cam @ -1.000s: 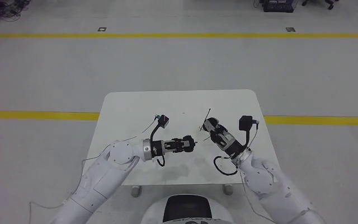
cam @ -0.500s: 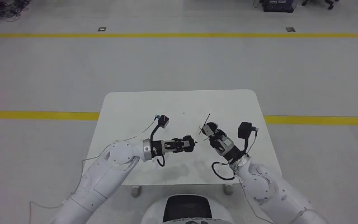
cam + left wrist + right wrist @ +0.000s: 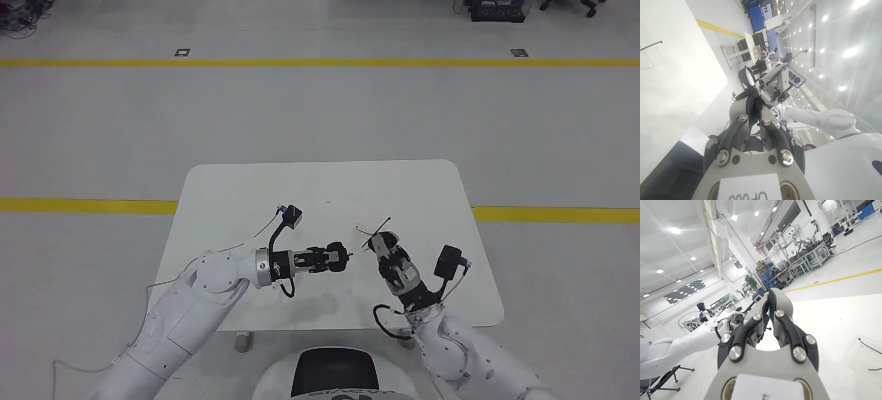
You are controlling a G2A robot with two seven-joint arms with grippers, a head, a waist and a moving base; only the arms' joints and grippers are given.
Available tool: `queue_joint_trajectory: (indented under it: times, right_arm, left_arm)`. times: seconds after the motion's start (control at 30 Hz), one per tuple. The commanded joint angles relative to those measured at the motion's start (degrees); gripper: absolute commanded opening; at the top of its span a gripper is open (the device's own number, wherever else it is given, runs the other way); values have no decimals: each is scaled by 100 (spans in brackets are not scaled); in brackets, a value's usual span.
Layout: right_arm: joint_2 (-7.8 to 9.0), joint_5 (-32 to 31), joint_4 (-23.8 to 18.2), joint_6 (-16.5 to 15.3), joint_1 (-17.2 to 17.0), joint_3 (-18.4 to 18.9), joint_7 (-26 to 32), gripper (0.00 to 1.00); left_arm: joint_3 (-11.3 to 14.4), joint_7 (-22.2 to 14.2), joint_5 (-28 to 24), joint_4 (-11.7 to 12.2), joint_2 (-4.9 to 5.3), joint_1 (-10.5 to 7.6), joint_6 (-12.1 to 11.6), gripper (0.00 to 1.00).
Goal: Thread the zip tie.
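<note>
My right gripper (image 3: 378,240) is shut on a thin black zip tie (image 3: 385,225) above the table's near middle. In the right wrist view the zip tie (image 3: 768,279) rises straight out of the pressed fingertips (image 3: 772,294). My left gripper (image 3: 343,256) hangs just left of it, tips pointing at the right gripper. Seen from the left wrist, its black fingers (image 3: 751,106) are shut together; whether anything sits between them is unclear. Beyond them is the right gripper (image 3: 770,89), with the zip tie (image 3: 797,55) sticking out past it.
The white table (image 3: 300,190) stands on a grey floor with yellow lines. A spare zip tie (image 3: 651,45) lies on a clear sheet on the table. Two such zip ties (image 3: 868,344) (image 3: 874,369) lie beside my right gripper.
The right arm has drawn back toward the table's near edge and turned. The zip tie's free end has swung from pointing away to pointing more rightward. The left arm has stayed still.
</note>
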Motion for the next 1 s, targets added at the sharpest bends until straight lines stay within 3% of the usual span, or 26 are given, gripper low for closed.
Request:
queue_joint_trajectory:
  times: [0.0,0.1,0.4,0.67,0.97]
  right_arm:
    - [4,-73,140,0,144,-212,-229,0]
    - [5,-112,383,0,396,-477,-543,0]
    - [5,-112,383,0,396,-477,-543,0]
    - [-130,-478,596,0,352,-450,-738,0]
    - [-248,-439,696,0,345,-588,-1010,0]
  left_arm:
    - [0,0,0,0,0,0,0,0]
    - [0,0,0,0,0,0,0,0]
    - [0,0,0,0,0,0,0,0]
    - [0,0,0,0,0,0,0,0]
    - [0,0,0,0,0,0,0,0]
